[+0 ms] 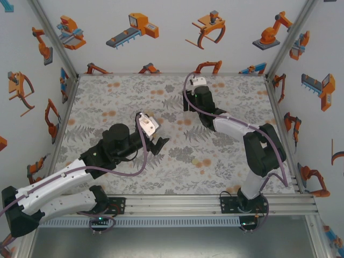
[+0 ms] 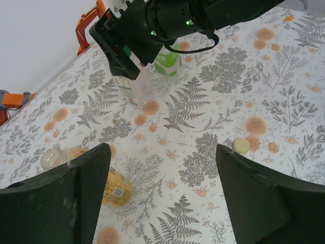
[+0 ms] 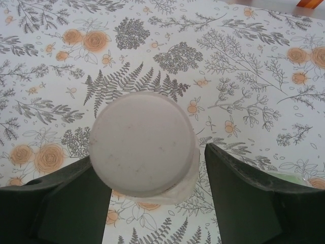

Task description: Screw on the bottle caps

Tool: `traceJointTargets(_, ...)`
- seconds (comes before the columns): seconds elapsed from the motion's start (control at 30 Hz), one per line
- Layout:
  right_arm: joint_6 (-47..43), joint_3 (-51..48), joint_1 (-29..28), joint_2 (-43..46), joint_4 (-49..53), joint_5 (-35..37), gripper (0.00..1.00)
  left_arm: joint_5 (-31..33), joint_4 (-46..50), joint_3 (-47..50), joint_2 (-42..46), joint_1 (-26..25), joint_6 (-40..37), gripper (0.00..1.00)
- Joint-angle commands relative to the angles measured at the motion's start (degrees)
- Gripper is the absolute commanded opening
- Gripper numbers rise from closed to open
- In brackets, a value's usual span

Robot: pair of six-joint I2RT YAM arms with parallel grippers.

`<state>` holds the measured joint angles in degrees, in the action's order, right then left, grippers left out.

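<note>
White cap (image 3: 143,142) sits on slim bottle (image 2: 143,89) between spread fingers (image 3: 244,193) of right gripper (image 3: 152,157); yellow bottle (image 2: 114,188) stands uncapped, pale cap (image 2: 241,145) loose on desk (image 2: 228,101), left gripper (image 2: 162,148) spread, empty.

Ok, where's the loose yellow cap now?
Left wrist view: the pale yellow cap lies on the table just beyond one of the left gripper's fingers, apart from the slim bottle.

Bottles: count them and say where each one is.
3. The yellow bottle stands upright; the slim clear bottle stands inside the right claw; the green bottle stands close beside it. Others may be hidden.
</note>
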<state>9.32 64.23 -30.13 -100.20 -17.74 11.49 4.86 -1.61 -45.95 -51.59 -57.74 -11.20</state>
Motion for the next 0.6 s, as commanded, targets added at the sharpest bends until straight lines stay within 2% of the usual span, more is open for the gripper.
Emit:
traceJointTargets(0.0, -0.69, 1.3, 0.16, 2.04, 0.46, 0.5, 0.65, -0.6, -0.48, 0.07, 0.48, -0.26, 0.33, 0.77)
traceJointTargets(0.57, -5.72, 7.14, 0.16, 10.74, 9.25, 0.12, 0.66, -0.59, -1.71, 0.38, 0.43, -0.19, 0.3, 0.78)
